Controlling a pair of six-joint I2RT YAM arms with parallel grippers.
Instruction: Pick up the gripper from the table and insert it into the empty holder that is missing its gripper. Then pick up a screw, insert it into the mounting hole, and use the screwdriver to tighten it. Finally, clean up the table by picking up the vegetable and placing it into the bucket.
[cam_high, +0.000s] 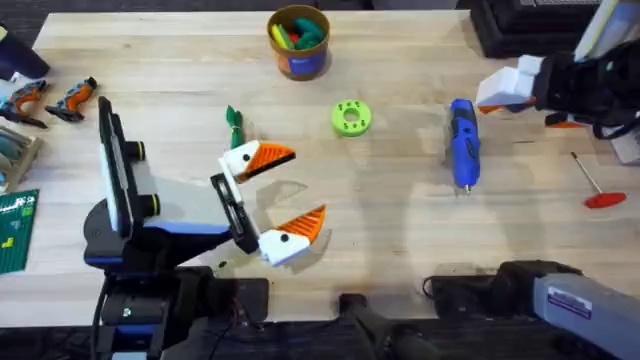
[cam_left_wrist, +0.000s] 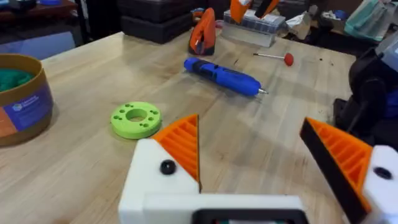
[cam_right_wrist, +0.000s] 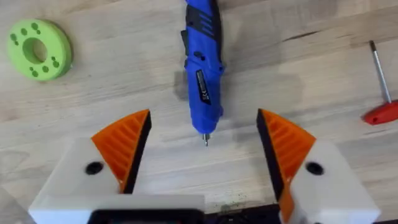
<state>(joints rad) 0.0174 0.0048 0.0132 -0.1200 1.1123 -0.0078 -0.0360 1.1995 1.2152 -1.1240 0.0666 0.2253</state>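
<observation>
— Two tools, both spread wide and holding nothing. How much room around them?

— Plenty. The left tool (cam_high: 283, 196) sits low over the middle of the wooden surface (cam_high: 400, 250), its orange tips well apart with bare wood between. The right tool (cam_right_wrist: 202, 149) hangs above the screwdriver (cam_high: 463, 142), fingers splayed to either side of its metal bit and touching nothing.

— Where does the screwdriver lie?

— Flat on the right half, bit toward the near edge. A red-handled metal tool (cam_high: 597, 185) rests farther right, near the surface's edge.

— And the rest?

— The vegetable (cam_high: 234, 124) lies just beyond the left tool's farther tip, close to it. A lime green disc (cam_high: 350, 117) sits between the vegetable and the screwdriver, apart from both. The bucket (cam_high: 298, 42) stands at the far edge, centre, with colourful items already inside. A white mount (cam_high: 508, 88) on a dark arm reaches in at the far right, beyond the screwdriver.
</observation>
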